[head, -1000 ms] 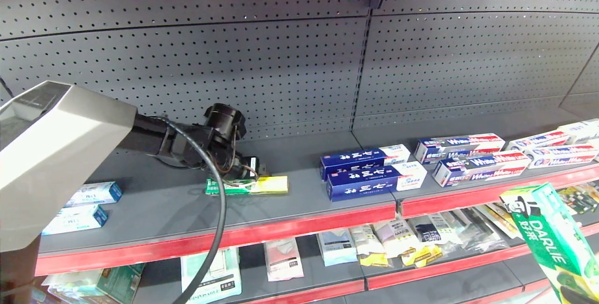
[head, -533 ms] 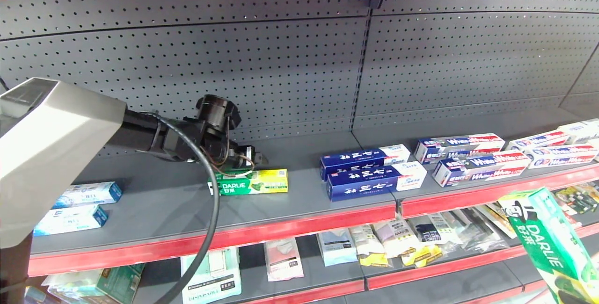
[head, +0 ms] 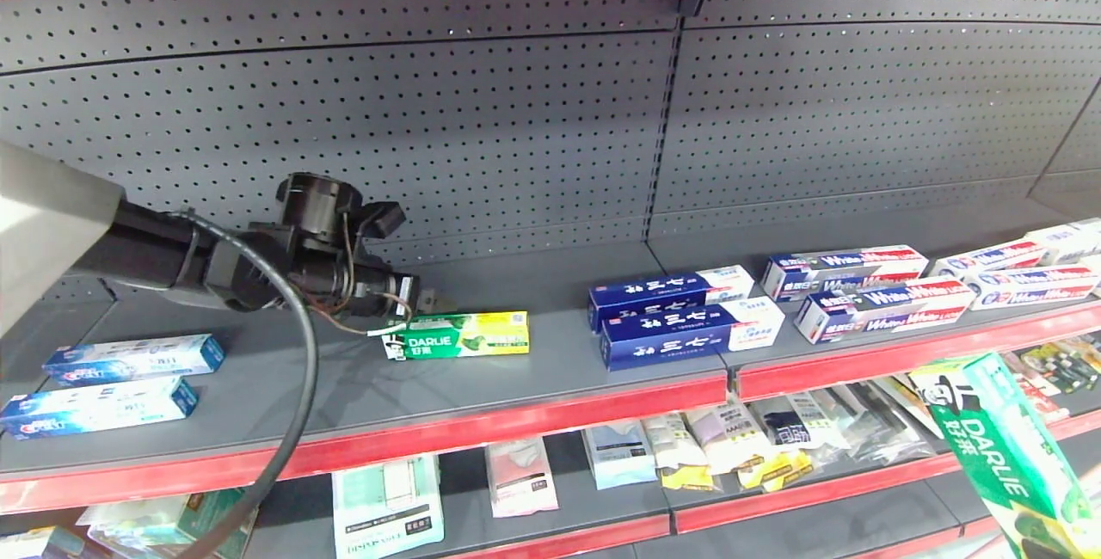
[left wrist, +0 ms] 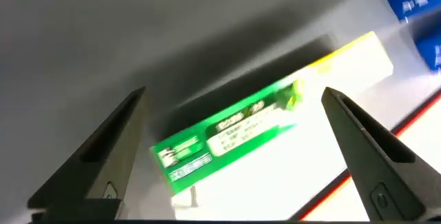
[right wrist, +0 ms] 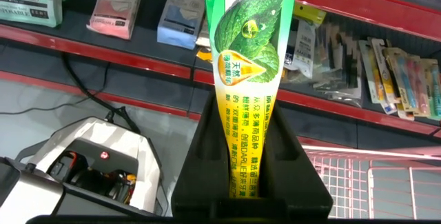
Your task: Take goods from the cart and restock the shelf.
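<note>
A green and yellow toothpaste box lies flat on the grey shelf, left of the middle. My left gripper hangs just left of the box's green end, open and apart from it. In the left wrist view the same box lies on the shelf beyond the spread fingers, with the left gripper holding nothing. My right gripper is shut on a second green toothpaste box, held upright; that box stands tilted at the lower right, in front of the shelf.
Two dark blue boxes lie right of the placed box, with white, red and blue boxes farther right. Two light blue boxes lie at the far left. Packets fill the lower shelf. A pink wire cart stands below.
My left gripper let go of the green box and drew back to the left. The box now lies flat, face to the front. The right arm's box barely shifted.
</note>
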